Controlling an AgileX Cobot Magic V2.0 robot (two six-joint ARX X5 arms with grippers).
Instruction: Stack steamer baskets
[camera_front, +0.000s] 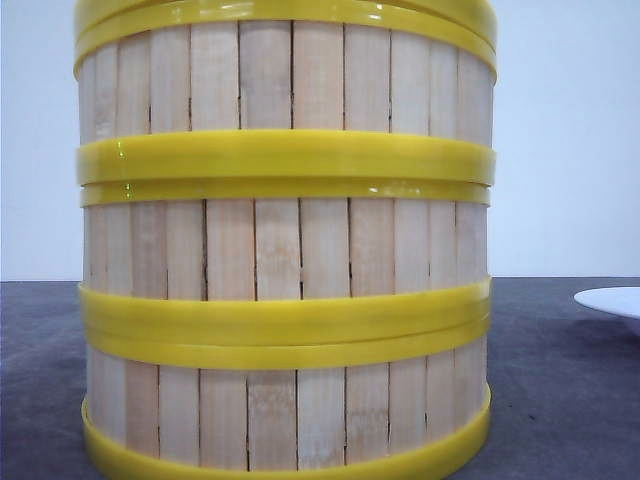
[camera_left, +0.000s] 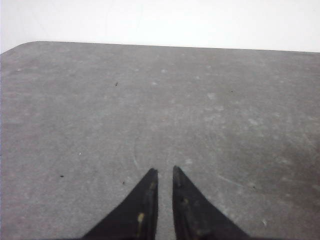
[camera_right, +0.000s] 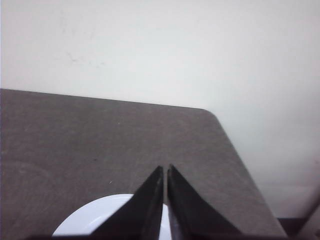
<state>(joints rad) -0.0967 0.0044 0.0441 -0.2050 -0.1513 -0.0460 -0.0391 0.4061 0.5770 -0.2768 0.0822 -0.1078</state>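
Yellow-rimmed steamer baskets (camera_front: 285, 250) are standing three high on the grey table (camera_front: 560, 400) close to the front camera, while the left gripper (camera_left: 165, 172) and right gripper (camera_right: 165, 170) are hanging nearly closed and empty, so any stray nudge risks toppling the tower.

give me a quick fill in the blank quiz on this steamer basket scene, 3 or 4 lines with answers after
1. In the front view the steamer baskets stand in one ____.
2. The rims of the baskets are coloured ____.
3. The right gripper is above a white ____.
4. The left gripper has only the bare grey ____ in front of it.

Missing words: stack; yellow; plate; table
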